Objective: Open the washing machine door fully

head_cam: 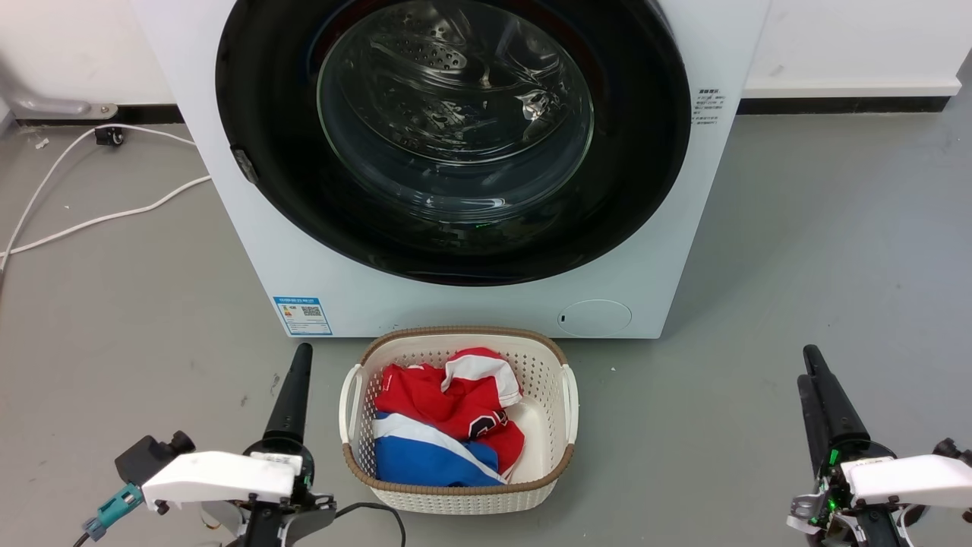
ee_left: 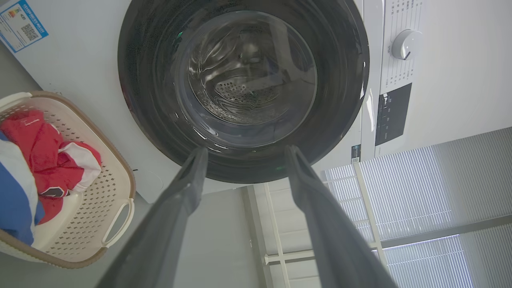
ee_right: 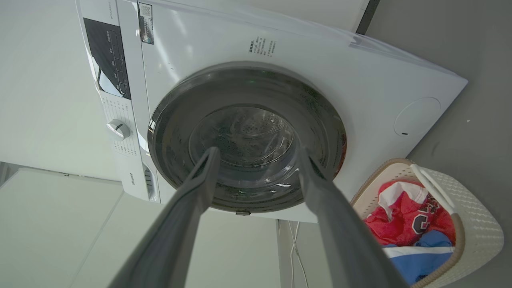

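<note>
The washer [ee_right: 360, 80] carries a brand word [ee_right: 132, 179] beside its dial [ee_right: 118, 129] that seems to read "Hisense". A blue sticker [head_cam: 302, 315] with a QR code sits low on its front and a block of small print [head_cam: 710, 106] higher up, both too fine to read. The red shirt [ee_right: 400, 220] in the basket [ee_right: 480, 240] shows a dark letter [ee_right: 420, 224], seemingly a C.
</note>
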